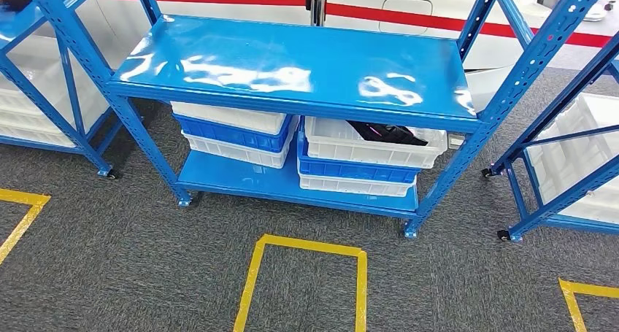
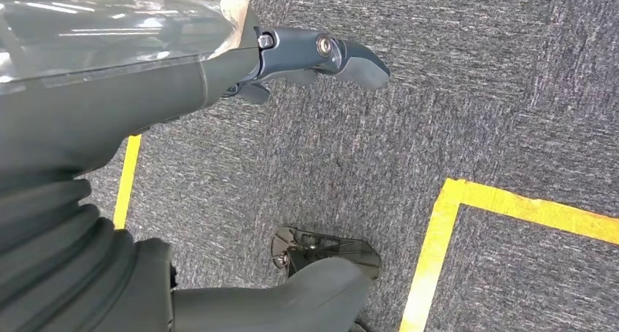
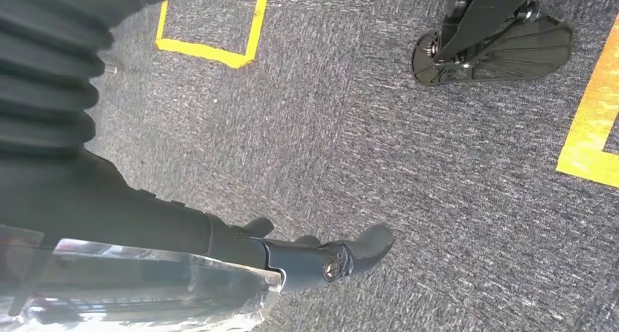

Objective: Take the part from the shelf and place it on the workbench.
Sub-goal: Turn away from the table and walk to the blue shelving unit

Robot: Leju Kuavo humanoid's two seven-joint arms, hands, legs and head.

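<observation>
Part (image 1: 387, 133) (dark, partly hidden) lies in the top white crate (image 1: 372, 146) on the blue shelf's (image 1: 292, 69) lower level, right stack. My left hand (image 2: 306, 62) and right hand (image 3: 321, 255) hang over grey carpet (image 1: 109, 259), fingers loosely extended, holding nothing. Yellow tape (image 1: 306, 248) marks the floor before the shelf.

Head view overlooks shelf (image 1: 292, 76); wrist views face carpet (image 2: 474, 76) (close).
</observation>
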